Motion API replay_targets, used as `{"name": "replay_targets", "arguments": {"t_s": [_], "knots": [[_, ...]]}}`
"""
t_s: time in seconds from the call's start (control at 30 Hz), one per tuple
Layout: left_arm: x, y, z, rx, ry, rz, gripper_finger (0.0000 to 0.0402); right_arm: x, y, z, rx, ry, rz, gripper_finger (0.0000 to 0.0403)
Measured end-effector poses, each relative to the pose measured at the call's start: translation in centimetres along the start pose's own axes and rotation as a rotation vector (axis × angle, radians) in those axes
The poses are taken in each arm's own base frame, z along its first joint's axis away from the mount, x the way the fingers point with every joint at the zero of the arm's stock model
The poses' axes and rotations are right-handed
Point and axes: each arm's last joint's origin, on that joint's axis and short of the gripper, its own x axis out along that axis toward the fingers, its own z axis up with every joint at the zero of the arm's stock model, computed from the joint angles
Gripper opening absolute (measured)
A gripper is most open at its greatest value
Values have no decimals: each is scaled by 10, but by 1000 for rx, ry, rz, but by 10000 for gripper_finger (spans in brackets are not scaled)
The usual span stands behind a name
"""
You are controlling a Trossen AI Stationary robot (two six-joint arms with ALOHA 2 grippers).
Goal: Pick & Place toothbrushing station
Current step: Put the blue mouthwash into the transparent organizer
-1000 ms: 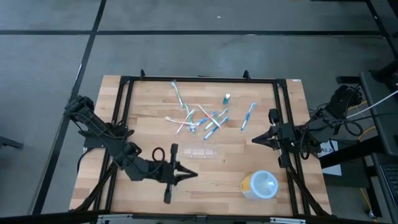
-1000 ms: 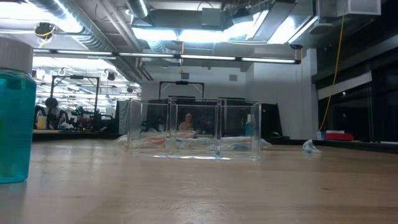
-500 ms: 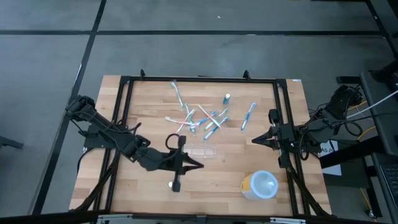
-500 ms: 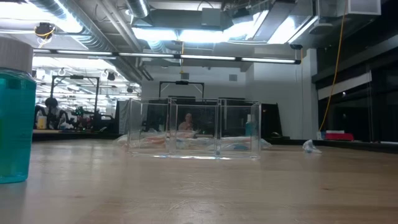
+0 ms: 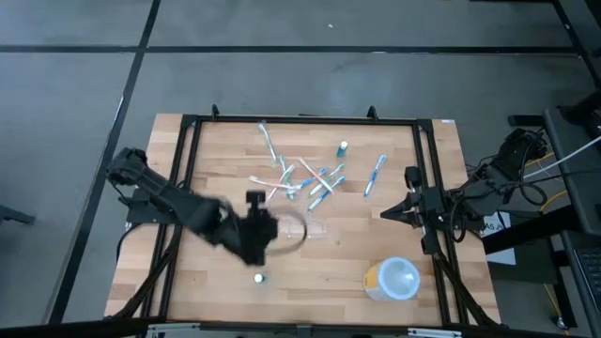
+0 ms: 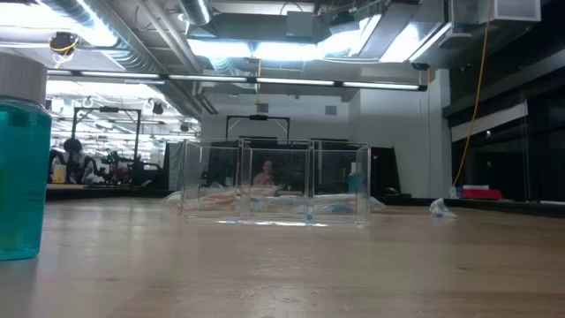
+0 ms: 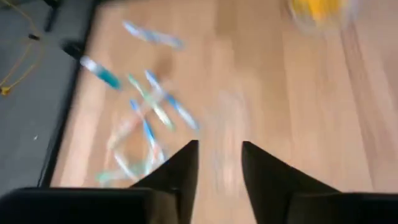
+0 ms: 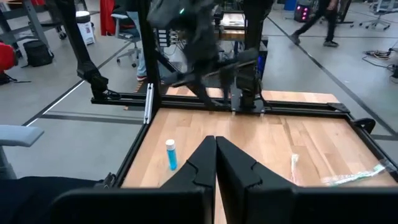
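The toothbrushing station (image 5: 312, 228), a small clear rectangular holder, stands on its base at the middle of the wooden table; the low view shows it upright (image 6: 275, 181). My left gripper (image 5: 272, 237) hangs just to its left, blurred, slanting down toward it. In the left wrist view its fingers (image 7: 219, 146) stand open with nothing between them, and the holder is only a faint smear (image 7: 225, 112) ahead. My right gripper (image 5: 385, 212) waits shut at the table's right side, its fingers together (image 8: 216, 142).
Several toothbrushes (image 5: 300, 178) lie scattered beyond the holder, with one more (image 5: 376, 175) and a small tube (image 5: 343, 148) farther right. A round white and yellow container (image 5: 392, 279) stands near the front right. A teal bottle (image 6: 19, 159) stands close to the low camera.
My left gripper has swung from the table's near edge toward the far edge and the clear holder. It has tipped from nearly level to slanting down at the table. The holder has stayed where it was.
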Motion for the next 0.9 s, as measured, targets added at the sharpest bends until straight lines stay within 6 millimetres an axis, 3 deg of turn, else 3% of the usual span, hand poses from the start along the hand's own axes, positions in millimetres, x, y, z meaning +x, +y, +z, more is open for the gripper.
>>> {"name": "replay_targets", "arguments": {"t_s": [0.23,0.47,0.67,0.9], "knots": [[16,-56,-31,35,200,33,202,-2,4,-1,3,0,26,14],[18,-104,-59,-1,328,13,223,-5,11,-2,1,-6,10,14],[13,-128,-69,-93,308,-22,224,-7,13,-2,-14,-11,-1,14],[13,-136,-64,-167,254,-76,240,-7,13,-2,-19,-12,-9,14]]}}
